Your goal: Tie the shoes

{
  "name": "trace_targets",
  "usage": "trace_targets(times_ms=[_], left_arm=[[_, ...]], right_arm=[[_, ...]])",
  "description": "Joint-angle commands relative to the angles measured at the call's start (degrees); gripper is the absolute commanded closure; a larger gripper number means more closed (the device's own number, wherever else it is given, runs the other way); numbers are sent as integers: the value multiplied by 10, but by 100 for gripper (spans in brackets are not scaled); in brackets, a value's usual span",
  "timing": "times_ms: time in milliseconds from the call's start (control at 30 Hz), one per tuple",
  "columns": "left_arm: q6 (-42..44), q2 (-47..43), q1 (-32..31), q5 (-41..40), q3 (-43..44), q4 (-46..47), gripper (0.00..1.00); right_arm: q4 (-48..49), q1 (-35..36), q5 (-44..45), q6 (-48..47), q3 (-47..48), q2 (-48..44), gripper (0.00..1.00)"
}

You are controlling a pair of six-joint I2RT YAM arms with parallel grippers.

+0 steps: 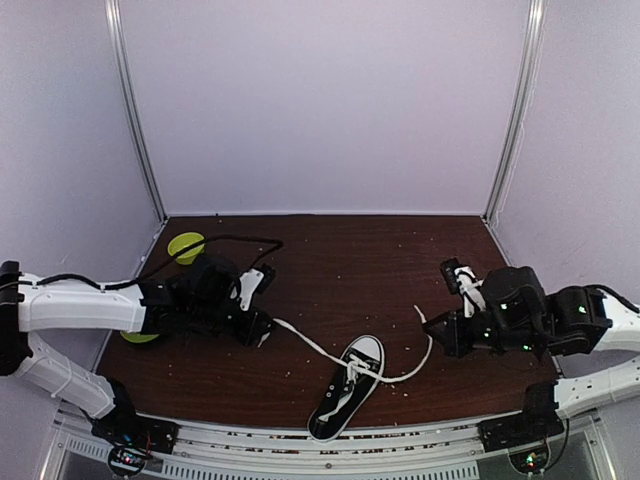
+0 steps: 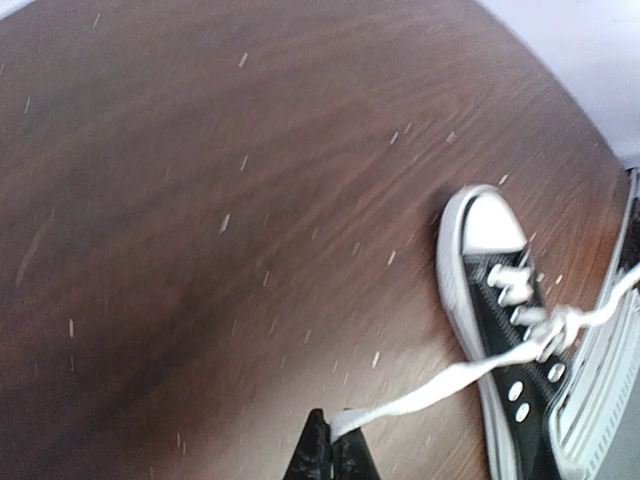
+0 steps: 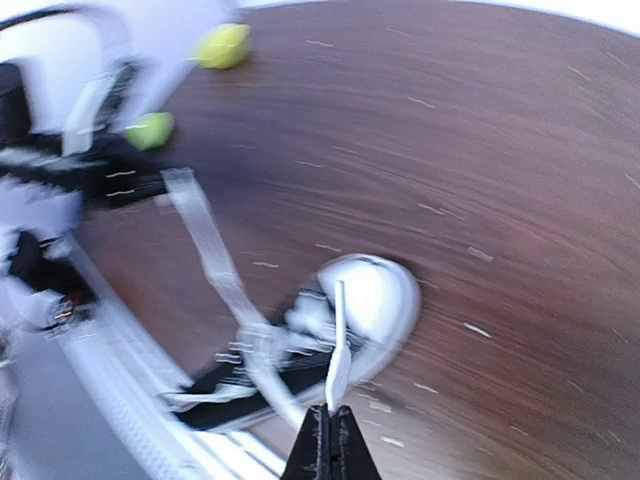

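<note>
left gripper [image 1: 260, 334] pinches left lace [image 1: 303, 345], taut toward it. black sneaker [image 1: 348, 388] lies between the arms at the near edge of the table [image 1: 340, 260], toe pointing away-right. right gripper [image 1: 436, 338] pinches right lace [image 1: 415, 368], slack. Both about equally near.

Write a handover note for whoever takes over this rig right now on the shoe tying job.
Left gripper: shut on the left lace.
Right gripper: shut on the right lace.
Sneaker lies near the front edge of the table between the arms, toe pointing away.
Done: both laces gripped and drawn out sideways; a first knot cannot be confirmed.
Left: tie and tighten the bow.
</note>
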Motion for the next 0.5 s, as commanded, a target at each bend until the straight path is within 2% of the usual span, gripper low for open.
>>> trace_targets(times_ms=[0, 133, 167, 267, 300, 367, 400, 467], left_arm=[[69, 51, 9, 52, 80, 79, 100], [112, 112, 10, 115, 162, 76, 100], [116, 125, 10, 127, 177, 75, 100], [127, 156, 10, 153, 211, 67, 100], [131, 159, 10, 161, 215, 70, 100], [135, 158, 10, 172, 213, 78, 100], [137, 155, 10, 176, 212, 80, 100], [141, 149, 9, 190, 207, 87, 100]], right_arm=[[193, 82, -81, -118, 95, 104, 100], [261, 155, -117, -168, 198, 245, 100], [278, 167, -132, -174, 219, 279, 95], [273, 190, -144, -190, 280, 351, 47], [260, 192, -133, -199, 290, 359, 39], [233, 190, -74, -212, 290, 350, 17], [218, 184, -21, -211, 282, 340, 11], [193, 147, 19, -189, 254, 313, 9]])
